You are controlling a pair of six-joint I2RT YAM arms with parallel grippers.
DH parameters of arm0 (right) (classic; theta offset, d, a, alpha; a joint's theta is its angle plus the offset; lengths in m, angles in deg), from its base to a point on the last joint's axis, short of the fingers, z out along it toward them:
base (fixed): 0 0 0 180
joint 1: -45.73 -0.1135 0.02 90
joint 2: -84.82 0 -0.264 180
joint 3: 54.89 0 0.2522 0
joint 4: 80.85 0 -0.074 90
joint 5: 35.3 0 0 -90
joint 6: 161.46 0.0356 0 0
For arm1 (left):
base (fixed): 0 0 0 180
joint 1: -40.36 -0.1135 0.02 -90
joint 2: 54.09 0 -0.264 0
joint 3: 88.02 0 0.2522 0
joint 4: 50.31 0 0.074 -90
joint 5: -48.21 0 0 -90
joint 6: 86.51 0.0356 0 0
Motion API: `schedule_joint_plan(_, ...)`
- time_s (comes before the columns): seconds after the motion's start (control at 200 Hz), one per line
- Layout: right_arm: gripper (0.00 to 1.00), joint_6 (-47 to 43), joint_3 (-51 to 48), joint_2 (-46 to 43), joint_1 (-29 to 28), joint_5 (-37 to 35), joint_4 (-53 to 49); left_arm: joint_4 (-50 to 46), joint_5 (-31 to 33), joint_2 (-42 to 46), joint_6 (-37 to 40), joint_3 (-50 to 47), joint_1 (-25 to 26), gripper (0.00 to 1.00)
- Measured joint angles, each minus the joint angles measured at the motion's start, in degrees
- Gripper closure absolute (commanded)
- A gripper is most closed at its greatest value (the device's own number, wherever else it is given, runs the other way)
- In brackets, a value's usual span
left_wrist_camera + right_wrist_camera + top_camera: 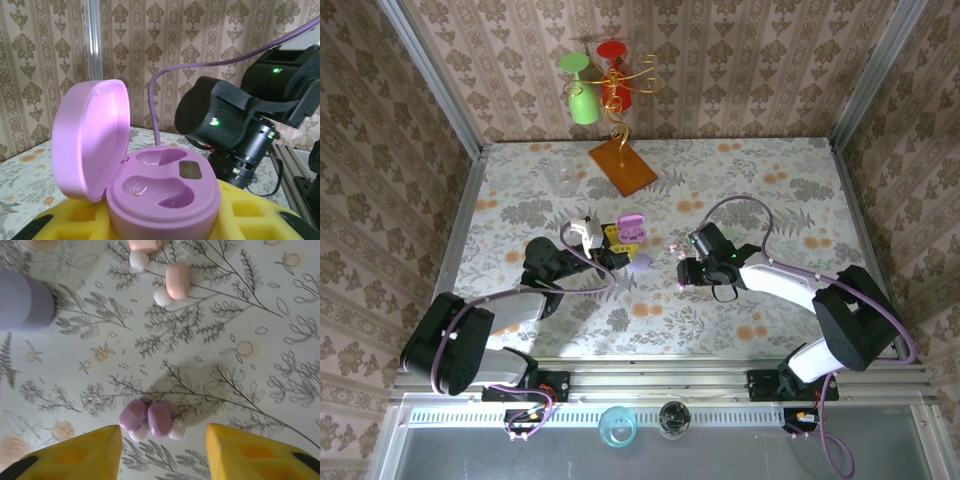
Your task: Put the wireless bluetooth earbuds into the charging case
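Observation:
An open lilac-pink charging case [165, 192] sits between the yellow fingers of my left gripper [160, 227], which is shut on its base. The lid stands up on the left and both wells are empty. In the top view the case [630, 226] and left gripper [616, 238] are left of centre. Two lilac earbuds [150, 419] lie side by side on the table between the yellow fingers of my right gripper [164, 445]. That gripper is open, with a gap on each side of the buds. Two pink earbuds [176, 281] lie farther off. My right gripper [682, 272] points down at the table.
A closed lilac case [22, 300] [640, 264] rests on the flowered tablecloth between the two grippers. An orange stand [622, 166] holding a green cup [584, 102] and a red cup [612, 85] is at the back. Wallpapered walls enclose the table.

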Motion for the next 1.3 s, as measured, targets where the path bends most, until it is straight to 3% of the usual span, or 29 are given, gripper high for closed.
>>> schedule_joint_plan(0.38,0.65,-3.69,9.07,10.32,-7.32,-11.39,-7.87,-0.94,-0.02,0.92,0.0,-0.59,-1.07,0.74)
schedule_joint_plan(0.6,0.72,-4.81,10.32,12.33,-7.93,-13.49,-8.76,-3.17,0.02,7.15,0.0,-4.07,-8.0,0.75)
schedule_joint_plan(0.73,0.75,-4.92,10.43,12.59,-7.93,-14.43,-8.94,-6.93,0.0,11.23,0.74,-4.42,-9.18,0.74)
schedule_joint_plan(0.95,0.69,-4.87,10.54,12.72,-7.93,-14.8,-9.94,-11.82,0.24,14.53,2.67,-4.42,-9.22,0.74)
schedule_joint_plan(1.3,0.7,-4.66,10.12,8.98,-7.93,-14.78,-10.19,-13.31,0.46,14.56,3.48,-4.46,-9.22,0.74)
